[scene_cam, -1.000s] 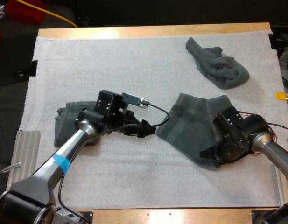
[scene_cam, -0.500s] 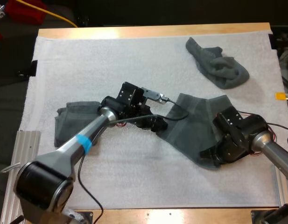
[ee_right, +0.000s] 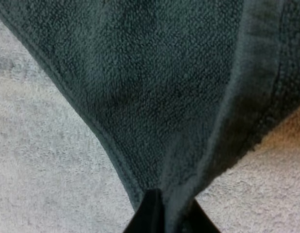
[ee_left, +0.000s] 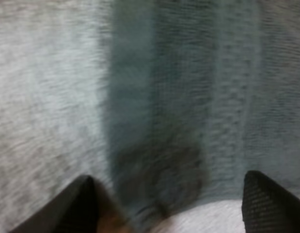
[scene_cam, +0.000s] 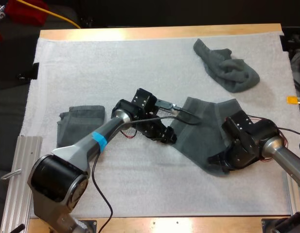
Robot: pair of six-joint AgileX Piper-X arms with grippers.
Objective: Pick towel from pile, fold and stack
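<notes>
One folded towel [scene_cam: 81, 125] lies done at your left; at centre, your right hand [scene_cam: 220, 162] clamps a corner of the flat towel [scene_cam: 201, 128], your left hand [scene_cam: 167, 137] is spread apart at its edge, and a crumpled towel [scene_cam: 228, 68] waits.

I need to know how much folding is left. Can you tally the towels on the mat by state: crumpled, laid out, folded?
crumpled towel: 1
laid-out towel, pinched by the right gripper: 1
folded towel: 1
Total: 3 towels
</notes>
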